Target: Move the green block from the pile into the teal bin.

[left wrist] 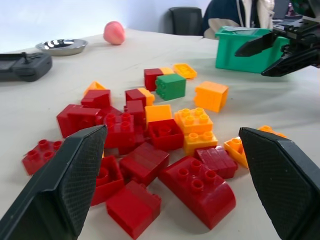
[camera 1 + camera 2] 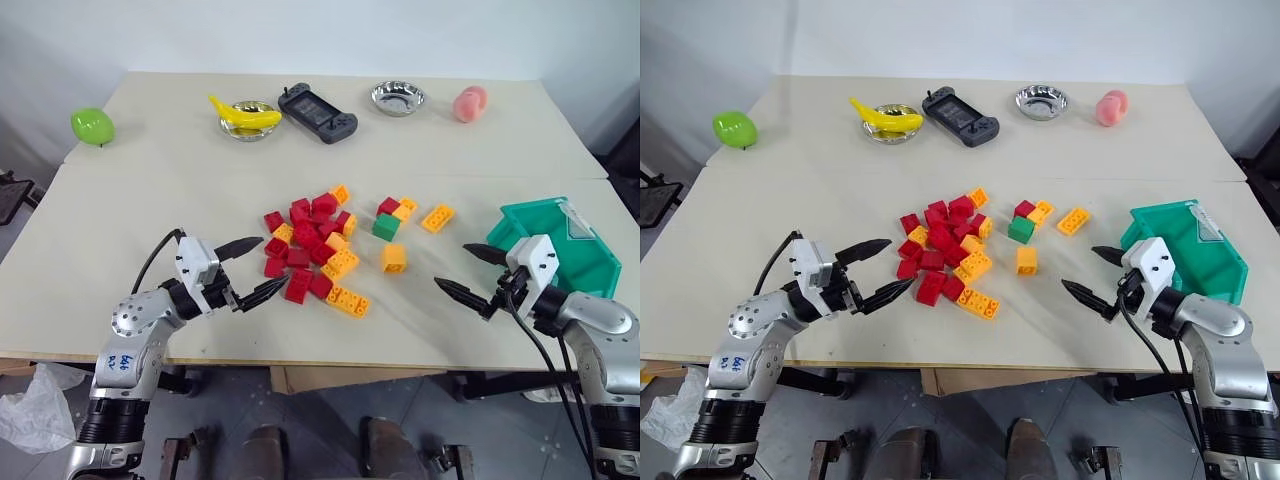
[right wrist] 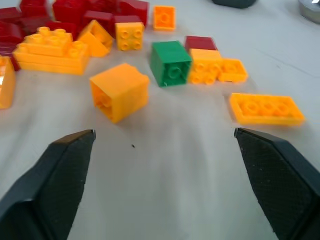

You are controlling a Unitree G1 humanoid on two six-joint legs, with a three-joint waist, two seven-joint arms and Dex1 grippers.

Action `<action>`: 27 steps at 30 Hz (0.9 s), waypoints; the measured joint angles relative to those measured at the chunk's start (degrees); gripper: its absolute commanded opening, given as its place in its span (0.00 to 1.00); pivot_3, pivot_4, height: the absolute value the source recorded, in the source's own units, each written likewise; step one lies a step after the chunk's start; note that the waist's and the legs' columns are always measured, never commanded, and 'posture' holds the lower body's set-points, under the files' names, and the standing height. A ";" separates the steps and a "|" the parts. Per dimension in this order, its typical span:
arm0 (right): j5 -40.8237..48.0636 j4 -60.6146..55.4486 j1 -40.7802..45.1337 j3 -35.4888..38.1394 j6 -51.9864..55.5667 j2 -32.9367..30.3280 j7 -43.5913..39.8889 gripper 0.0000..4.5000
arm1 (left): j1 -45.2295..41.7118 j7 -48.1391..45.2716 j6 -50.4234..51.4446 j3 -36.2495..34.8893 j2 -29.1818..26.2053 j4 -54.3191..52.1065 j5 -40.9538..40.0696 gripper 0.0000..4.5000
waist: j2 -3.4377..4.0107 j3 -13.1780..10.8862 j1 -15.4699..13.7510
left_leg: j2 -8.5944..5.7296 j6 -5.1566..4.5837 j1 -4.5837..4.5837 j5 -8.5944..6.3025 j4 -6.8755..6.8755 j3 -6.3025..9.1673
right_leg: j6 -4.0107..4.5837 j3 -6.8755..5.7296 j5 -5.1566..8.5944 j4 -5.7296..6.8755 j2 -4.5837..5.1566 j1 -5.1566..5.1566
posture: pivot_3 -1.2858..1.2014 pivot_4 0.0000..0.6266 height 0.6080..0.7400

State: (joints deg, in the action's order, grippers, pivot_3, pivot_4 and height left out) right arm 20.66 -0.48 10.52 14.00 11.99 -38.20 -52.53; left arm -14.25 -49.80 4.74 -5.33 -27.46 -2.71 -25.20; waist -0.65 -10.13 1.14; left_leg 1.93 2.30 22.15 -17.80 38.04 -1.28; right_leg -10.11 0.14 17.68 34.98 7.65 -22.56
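Observation:
The green block rests on the table at the right edge of the pile, beside a red brick and orange ones. The pile is mostly red bricks, with orange and yellow ones. The teal bin stands at the table's right front, its cut-away front facing the pile. My left gripper is open at the pile's left edge, with red bricks just beyond its fingertips. My right gripper is open and empty between the bin and the pile. It points at the green block from a short distance.
Along the far side of the table lie a lime-green fruit, a banana in a metal bowl, a black game controller, an empty metal bowl and a peach. The table's front edge runs just below both grippers.

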 measured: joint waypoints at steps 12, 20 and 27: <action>-3.45 12.61 28.21 -17.03 16.49 5.29 1.52 1.00 | -1.20 -0.71 -0.15 1.20 0.35 1.18 0.51 1.00 | 0.03 -0.02 0.20 | 0.02 0.00 0.06 0.00 0.00 0.02 | 0.01 -0.02 0.00 0.01 0.00 -0.06 | 0.52 0.24 1.00; -11.22 30.73 40.46 -23.01 11.96 9.60 1.38 1.00 | 0.01 0.91 0.22 0.66 0.04 -0.70 0.51 1.00 | 0.04 -0.02 0.54 | 0.01 -0.03 0.06 -0.02 0.00 0.00 | 0.00 -0.04 0.00 0.02 0.01 -0.07 | 0.52 0.24 1.00; -14.28 42.31 46.62 -24.51 6.40 10.51 -2.46 1.00 | 1.40 1.76 0.28 -0.39 -0.06 -1.39 0.51 1.00 | 0.04 -0.01 0.53 | 0.01 -0.03 0.02 -0.02 0.09 0.00 | 0.00 -0.04 0.00 0.08 0.02 -0.02 | 0.52 0.24 1.00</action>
State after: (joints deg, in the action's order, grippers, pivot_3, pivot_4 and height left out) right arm 6.38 41.84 57.14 -10.51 18.39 -27.70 -54.99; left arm -12.84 -48.04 5.02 -5.72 -27.51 -4.11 -24.69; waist -0.61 -10.14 1.67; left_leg 1.94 2.27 22.17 -17.82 38.14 -1.29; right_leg -10.11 0.10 17.67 35.06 7.67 -22.59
